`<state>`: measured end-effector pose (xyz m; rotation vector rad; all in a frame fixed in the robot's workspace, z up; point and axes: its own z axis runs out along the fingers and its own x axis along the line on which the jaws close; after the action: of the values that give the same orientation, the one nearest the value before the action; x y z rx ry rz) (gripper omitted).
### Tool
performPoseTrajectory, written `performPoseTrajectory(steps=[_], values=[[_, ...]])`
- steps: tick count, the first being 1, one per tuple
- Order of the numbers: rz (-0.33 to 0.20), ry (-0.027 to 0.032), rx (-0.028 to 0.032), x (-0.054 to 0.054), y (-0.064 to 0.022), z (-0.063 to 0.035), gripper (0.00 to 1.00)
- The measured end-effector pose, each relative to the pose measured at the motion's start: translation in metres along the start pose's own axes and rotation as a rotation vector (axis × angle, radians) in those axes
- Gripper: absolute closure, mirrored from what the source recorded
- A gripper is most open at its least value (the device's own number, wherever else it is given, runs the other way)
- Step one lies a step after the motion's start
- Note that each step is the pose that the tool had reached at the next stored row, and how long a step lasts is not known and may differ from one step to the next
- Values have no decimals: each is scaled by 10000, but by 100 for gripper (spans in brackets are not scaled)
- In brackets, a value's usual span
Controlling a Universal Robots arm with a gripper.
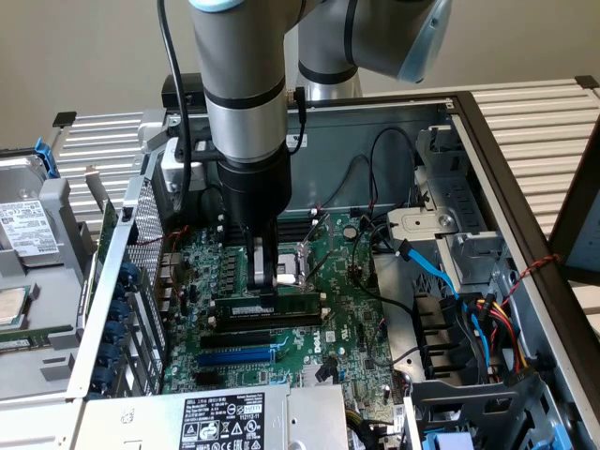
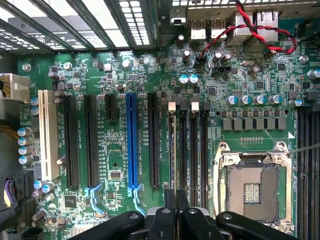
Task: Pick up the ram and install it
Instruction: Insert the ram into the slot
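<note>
The gripper [image 1: 265, 284] is clamped nearly closed on the ram [image 1: 292, 305]. The ram stands on edge directly under its fingertips, lined along the black memory slots [image 1: 258, 335] of the green motherboard [image 1: 352, 314]. The CPU socket [image 1: 305, 261] sits just beside the fingers. The open computer case [image 1: 487, 141] rests on a slatted table [image 1: 539, 117].

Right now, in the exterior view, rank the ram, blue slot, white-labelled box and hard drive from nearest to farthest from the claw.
1. ram, at the claw tips.
2. blue slot, just toward the camera.
3. white-labelled box, at the front edge.
4. hard drive, far on the exterior view's left.
</note>
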<state>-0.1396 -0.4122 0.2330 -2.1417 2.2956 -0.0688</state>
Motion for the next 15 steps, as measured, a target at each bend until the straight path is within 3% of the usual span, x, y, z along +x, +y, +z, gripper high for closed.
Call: performPoseTrajectory(steps=[15], values=[[-2, 1, 0, -5, 1, 7, 88]])
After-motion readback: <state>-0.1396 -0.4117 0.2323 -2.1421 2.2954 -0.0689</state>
